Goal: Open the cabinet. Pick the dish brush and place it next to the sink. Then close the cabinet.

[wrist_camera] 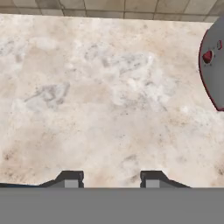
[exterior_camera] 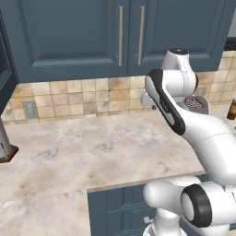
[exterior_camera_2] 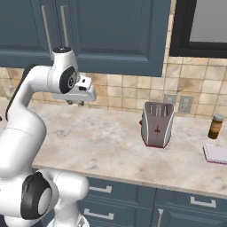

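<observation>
A mottled beige table (exterior_camera: 69,152) runs under a tan tile wall (exterior_camera: 83,94), a toaster (exterior_camera_2: 157,124) standing on it. Above the table, the cabinet (exterior_camera: 92,37) has both doors shut. The claw (wrist_camera: 112,179) hangs released over bare table, left of the toaster.

Kitchen counter area, simulated.
Beige marbled counter (exterior_camera: 69,152) meets a tan tiled backsplash (exterior_camera: 83,94) fitted with wall outlets (exterior_camera_2: 179,103); low blue cabinet fronts (exterior_camera_2: 177,204) below; dark-framed window (exterior_camera_2: 199,26) upper right.

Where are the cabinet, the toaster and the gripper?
cabinet (exterior_camera: 83,41): left base view, left door panel, doors shut.
toaster (exterior_camera_2: 156,126): right base view, front face.
gripper (wrist_camera: 109,177): hand view, midway between the parted fingertips, over the counter.
</observation>
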### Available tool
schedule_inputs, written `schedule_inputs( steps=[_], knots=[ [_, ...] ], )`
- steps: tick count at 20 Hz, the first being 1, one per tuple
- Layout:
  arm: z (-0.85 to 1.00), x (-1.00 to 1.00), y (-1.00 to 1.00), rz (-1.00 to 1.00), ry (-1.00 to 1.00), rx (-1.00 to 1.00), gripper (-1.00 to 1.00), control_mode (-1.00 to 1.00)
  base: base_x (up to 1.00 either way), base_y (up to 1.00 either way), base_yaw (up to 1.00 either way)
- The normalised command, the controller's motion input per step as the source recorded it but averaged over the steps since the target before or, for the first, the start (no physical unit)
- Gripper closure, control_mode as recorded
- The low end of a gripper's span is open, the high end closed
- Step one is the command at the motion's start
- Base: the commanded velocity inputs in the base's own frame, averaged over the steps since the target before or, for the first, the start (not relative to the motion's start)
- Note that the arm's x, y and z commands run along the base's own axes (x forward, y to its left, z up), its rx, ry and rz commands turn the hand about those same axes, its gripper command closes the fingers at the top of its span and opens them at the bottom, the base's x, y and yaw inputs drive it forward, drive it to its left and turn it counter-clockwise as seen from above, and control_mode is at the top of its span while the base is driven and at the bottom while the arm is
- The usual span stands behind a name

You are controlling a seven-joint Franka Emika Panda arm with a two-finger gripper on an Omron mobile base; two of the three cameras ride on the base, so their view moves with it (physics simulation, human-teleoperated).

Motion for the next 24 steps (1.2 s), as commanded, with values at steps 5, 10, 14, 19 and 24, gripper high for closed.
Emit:
schedule_inputs(
  steps=[5, 10, 14, 19, 24],
  knots=[
    [0.00, 0.10, 0.13, -0.04, -0.09, -0.03, -1.00, -1.00, 0.00, 0.00, 0.00],
    [0.36, 0.01, 0.20, -0.19, -0.32, -0.03, -1.00, -1.00, 0.00, 0.00, 0.00],
    [0.68, 0.01, 0.05, -0.06, -0.36, 0.00, -1.00, -1.00, 0.00, 0.00, 0.00],
    [0.61, 0.10, 0.09, -0.04, -0.19, 0.01, -1.00, -1.00, 0.00, 0.00, 0.00],
    [0.64, 0.00, 0.06, 0.00, -0.19, 0.03, -1.00, -1.00, 0.00, 0.00, 0.00]
  ],
)
